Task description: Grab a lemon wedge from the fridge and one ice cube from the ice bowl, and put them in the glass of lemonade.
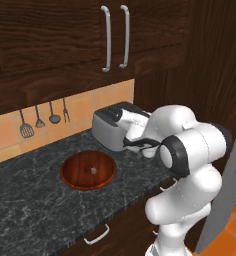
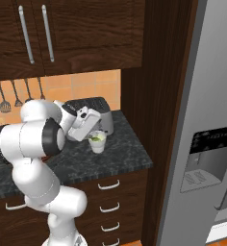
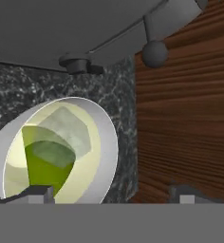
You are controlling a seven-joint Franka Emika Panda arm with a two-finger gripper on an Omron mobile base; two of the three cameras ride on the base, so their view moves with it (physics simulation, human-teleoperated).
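The glass of lemonade (image 3: 102,142) stands on the dark counter right below my gripper (image 3: 113,193), which is open, its fingertips wide apart with nothing between them. Inside the glass lie a yellow-green lemon wedge (image 3: 46,167) and a pale translucent ice cube (image 3: 69,127). From the right base view the glass (image 2: 98,144) sits in front of the toaster, with my gripper (image 2: 92,129) just above its rim and green showing at the top. The reddish-brown ice bowl (image 1: 88,170) rests on the counter to the left, one small cube (image 1: 93,170) inside. The grey fridge (image 2: 209,144) stands at the right.
A grey toaster (image 1: 106,127) sits against the tiled wall just behind the glass. A dark wooden side panel (image 3: 185,123) rises close beside the glass. Wall cabinets (image 1: 107,35) hang overhead, utensils (image 1: 40,120) hang on the backsplash, and drawers (image 2: 108,185) run below the counter.
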